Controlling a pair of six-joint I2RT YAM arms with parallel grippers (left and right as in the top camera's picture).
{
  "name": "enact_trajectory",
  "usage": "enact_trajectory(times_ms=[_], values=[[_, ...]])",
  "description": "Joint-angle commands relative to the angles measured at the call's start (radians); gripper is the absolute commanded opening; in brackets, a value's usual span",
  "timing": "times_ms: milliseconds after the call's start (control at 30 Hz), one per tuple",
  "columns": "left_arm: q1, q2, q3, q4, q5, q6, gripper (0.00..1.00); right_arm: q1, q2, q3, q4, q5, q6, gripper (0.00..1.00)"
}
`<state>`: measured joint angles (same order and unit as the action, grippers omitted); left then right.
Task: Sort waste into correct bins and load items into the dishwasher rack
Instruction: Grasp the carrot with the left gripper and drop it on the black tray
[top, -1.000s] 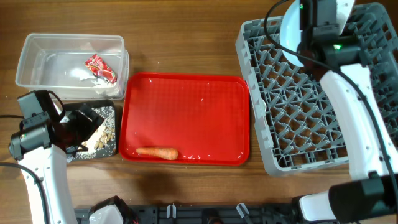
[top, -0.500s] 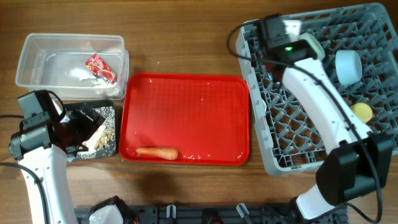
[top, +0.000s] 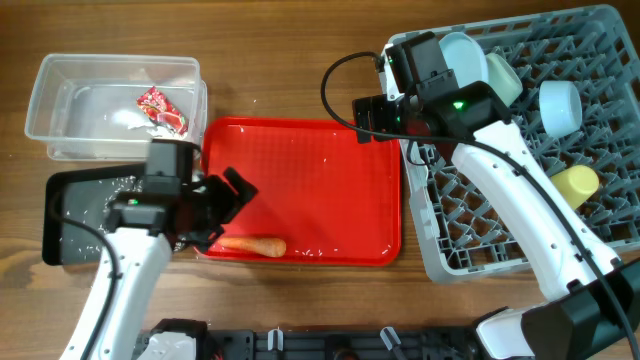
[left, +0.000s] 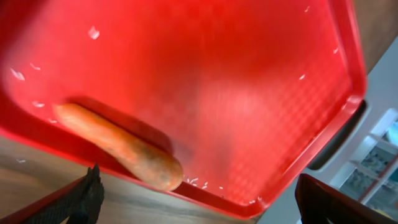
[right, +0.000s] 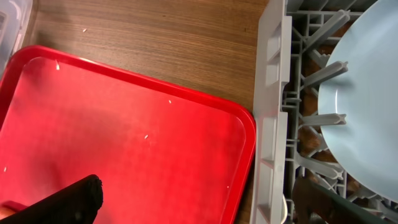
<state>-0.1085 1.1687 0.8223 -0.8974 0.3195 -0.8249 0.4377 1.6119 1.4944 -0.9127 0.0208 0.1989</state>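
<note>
An orange carrot (top: 252, 245) (left: 118, 149) lies along the front rim of the red tray (top: 300, 170). My left gripper (top: 228, 208) (left: 205, 205) hovers open just left of and above it, nothing between its fingers. My right gripper (top: 368, 120) (right: 193, 205) is open and empty over the red tray's right end, beside the grey dishwasher rack (top: 500, 220) (right: 273, 93). The light blue plate (top: 462, 50) (right: 367, 106) stands in the rack's back left corner. A pale green bowl (top: 503, 70), a light blue bowl (top: 560, 105) and a yellow cup (top: 575, 183) also sit in the rack.
The clear tub (top: 60, 90) at the back left holds a red wrapper (top: 162, 110) and white tissue (top: 128, 120). The black tray (top: 70, 225) lies in front of it, partly covered by my left arm. The rack's wall stands close against the red tray's right rim.
My left arm swung right from the black tray to the carrot. My right gripper opened, left the plate standing in the rack and moved left to the red tray's edge.
</note>
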Motion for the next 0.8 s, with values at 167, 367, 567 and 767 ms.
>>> enact_trajectory(times_ms=[167, 367, 567, 767], values=[[-0.25, 0.195, -0.068, 0.079, -0.152, -0.422, 1.0, -0.003, -0.011, 0.0, -0.014, -0.021, -0.016, 1.0], [-0.256, 0.366, -0.069, 0.163, -0.186, -0.447, 1.0, -0.003, -0.011, 0.0, -0.019, -0.022, -0.013, 1.0], [-0.254, 0.396, -0.069, 0.201, -0.209, -0.437, 0.6, -0.003, -0.011, 0.0, -0.024, -0.022, -0.013, 1.0], [-0.253, 0.376, -0.066, 0.226, -0.382, -0.431, 0.24, -0.003, -0.011, 0.0, -0.032, -0.022, -0.013, 1.0]])
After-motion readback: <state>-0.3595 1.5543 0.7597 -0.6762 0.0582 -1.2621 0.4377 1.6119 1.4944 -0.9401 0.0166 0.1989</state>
